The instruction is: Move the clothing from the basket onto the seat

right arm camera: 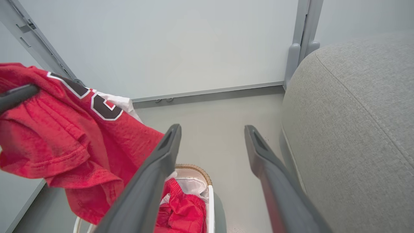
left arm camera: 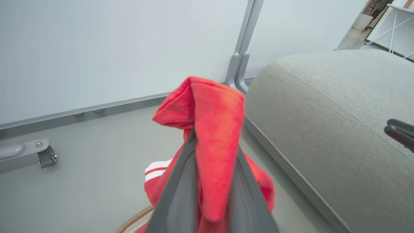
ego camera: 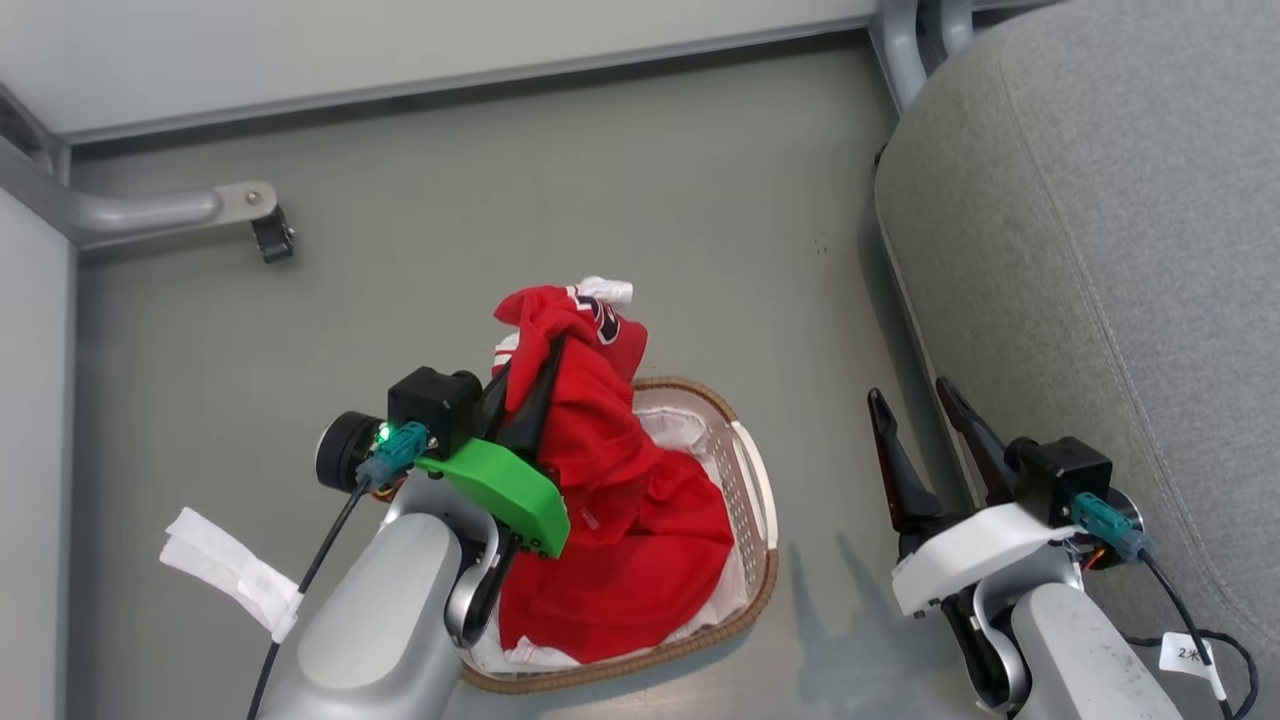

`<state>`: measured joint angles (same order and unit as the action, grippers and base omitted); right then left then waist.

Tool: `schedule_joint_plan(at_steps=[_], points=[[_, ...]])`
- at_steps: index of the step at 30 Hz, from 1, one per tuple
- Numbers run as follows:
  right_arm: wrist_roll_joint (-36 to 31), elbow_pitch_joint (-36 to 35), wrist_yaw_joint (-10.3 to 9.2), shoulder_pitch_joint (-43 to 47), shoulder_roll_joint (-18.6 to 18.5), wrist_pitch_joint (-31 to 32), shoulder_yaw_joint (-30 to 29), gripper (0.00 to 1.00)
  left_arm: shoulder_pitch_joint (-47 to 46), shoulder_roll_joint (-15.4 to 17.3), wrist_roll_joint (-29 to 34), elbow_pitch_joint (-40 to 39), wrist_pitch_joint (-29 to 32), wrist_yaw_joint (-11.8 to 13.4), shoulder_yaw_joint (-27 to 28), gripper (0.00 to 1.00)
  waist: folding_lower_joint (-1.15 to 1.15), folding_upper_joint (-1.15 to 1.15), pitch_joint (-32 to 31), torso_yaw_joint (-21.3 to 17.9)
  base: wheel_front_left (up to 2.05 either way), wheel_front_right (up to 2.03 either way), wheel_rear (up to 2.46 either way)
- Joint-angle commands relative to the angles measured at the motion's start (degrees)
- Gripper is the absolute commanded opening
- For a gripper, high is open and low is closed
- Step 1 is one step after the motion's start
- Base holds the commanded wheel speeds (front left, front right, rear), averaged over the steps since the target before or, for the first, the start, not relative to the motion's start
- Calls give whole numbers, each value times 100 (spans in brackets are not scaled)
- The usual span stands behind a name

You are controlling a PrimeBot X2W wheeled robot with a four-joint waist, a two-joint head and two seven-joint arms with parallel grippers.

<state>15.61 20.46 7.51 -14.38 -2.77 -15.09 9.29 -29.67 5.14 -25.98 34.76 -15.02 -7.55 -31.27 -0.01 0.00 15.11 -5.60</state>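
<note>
The clothing is soft red cloth, matt, with a fine nubbly weave. Lower centre, the basket has smooth cream perforated plastic walls, a brown woven rim and a thin white cloth liner. On the right, the seat is coarse grey woven fabric. The floor looks smooth and matt.

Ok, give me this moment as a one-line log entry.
left gripper: jaws shut on clothing, held above basket | right gripper: jaws open, holding nothing, near seat | clothing: lower part in basket
</note>
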Motion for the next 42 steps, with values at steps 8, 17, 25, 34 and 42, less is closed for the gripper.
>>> schedule_joint_plan(at_steps=[8, 17, 25, 34, 42], points=[[-4, 47, -4, 355, -26, -12, 22, 100, 236, -111, 120, -1026, -22, 13, 291, 0, 1, 0, -587, 187, 0, 0, 0], [-23, 97, -5, 593, -26, -12, 60, 100, 133, -173, 173, -1835, -22, 13, 428, 0, 1, 0, -837, 219, 0, 0, 0], [17, 144, -4, 686, -25, -12, 152, 100, 55, -203, -28, -2154, -22, 13, 384, 0, 1, 0, -957, 217, 0, 0, 0], [228, -38, -4, 464, -20, -12, 611, 100, 98, -216, -95, -2161, -22, 13, 290, 0, 1, 0, -936, 233, 0, 0, 0], [279, -653, -4, -663, -90, -11, 1772, 100, 158, -219, -160, -2094, -22, 13, 218, 0, 1, 0, -897, 244, 0, 0, 0]])
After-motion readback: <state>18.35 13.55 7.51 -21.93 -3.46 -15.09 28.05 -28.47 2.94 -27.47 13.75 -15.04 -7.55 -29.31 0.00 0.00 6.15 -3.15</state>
